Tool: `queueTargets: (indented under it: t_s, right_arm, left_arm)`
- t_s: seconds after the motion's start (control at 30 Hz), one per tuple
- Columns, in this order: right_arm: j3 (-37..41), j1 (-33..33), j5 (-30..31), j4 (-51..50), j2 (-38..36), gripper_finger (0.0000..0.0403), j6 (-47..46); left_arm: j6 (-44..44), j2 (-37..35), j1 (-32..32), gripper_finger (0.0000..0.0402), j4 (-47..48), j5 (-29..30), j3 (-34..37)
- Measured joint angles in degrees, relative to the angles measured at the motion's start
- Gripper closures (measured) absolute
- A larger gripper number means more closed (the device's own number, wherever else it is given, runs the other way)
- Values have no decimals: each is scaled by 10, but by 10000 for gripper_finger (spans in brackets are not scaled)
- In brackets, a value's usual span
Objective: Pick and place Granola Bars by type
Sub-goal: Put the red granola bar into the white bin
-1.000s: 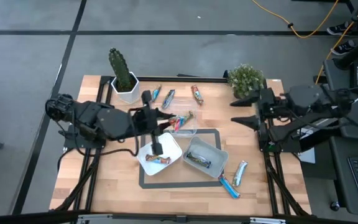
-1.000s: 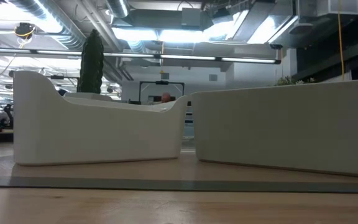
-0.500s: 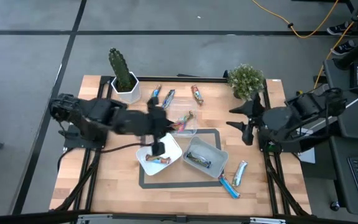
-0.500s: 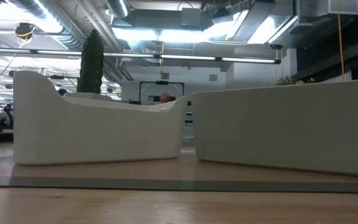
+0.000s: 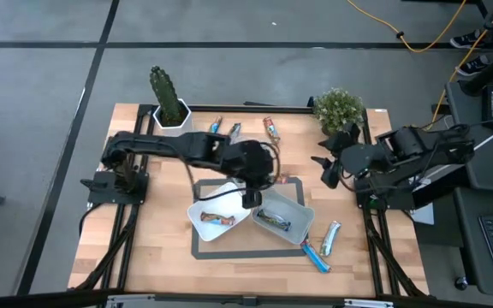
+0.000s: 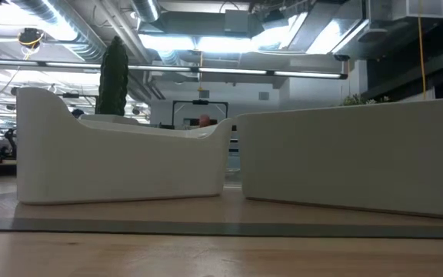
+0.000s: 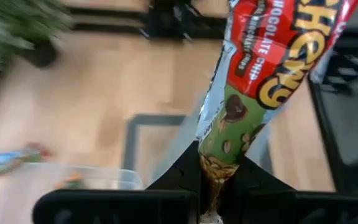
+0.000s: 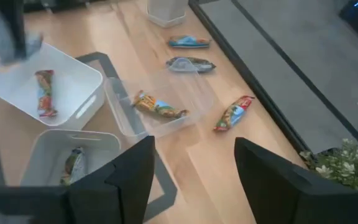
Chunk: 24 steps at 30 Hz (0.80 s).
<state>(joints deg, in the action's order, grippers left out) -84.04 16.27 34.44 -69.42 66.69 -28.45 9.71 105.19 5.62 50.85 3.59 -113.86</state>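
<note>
A wooden table (image 5: 144,248) carries a potted cactus (image 5: 168,103) at one far corner and a leafy plant (image 5: 339,109) at the other. Near the middle, a white tub (image 5: 204,224) and a grey tub (image 5: 291,212) sit side by side beside a clear tray (image 8: 194,93). Loose bars lie on the wood: a blue one (image 5: 215,127), a silver one (image 5: 232,132) and a red one (image 5: 270,129) along the far edge, with two more (image 5: 322,243) by the near right corner.

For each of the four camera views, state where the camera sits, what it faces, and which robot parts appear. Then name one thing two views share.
High: overhead, straight down; both arms, white tub.
Low: table height, level across; tub walls, part of one arm.
Left wrist: past left gripper shut on a red-green bar.
Right wrist: past open right gripper over table.
Shared: the white tub appears in high and right wrist views.
</note>
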Motion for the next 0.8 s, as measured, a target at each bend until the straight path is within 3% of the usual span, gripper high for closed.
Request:
queueTargets:
  t_s: [0.13,0.33,0.5,0.67,0.8]
  right_arm:
    - [38,-16,2,26,0,181,5]
    - [80,-30,5,37,0,181,31]
    - [86,-31,5,40,0,181,39]
    - [86,-31,5,58,-3,181,71]
    - [86,-34,5,65,-2,181,95]
  left_arm:
    - [-17,30,-18,385,3,-85,0]
    - [-15,59,-14,385,3,-110,0]
    - [27,55,-7,385,28,-111,0]
    - [77,51,29,385,188,-74,5]
    - [130,46,61,384,225,-54,67]
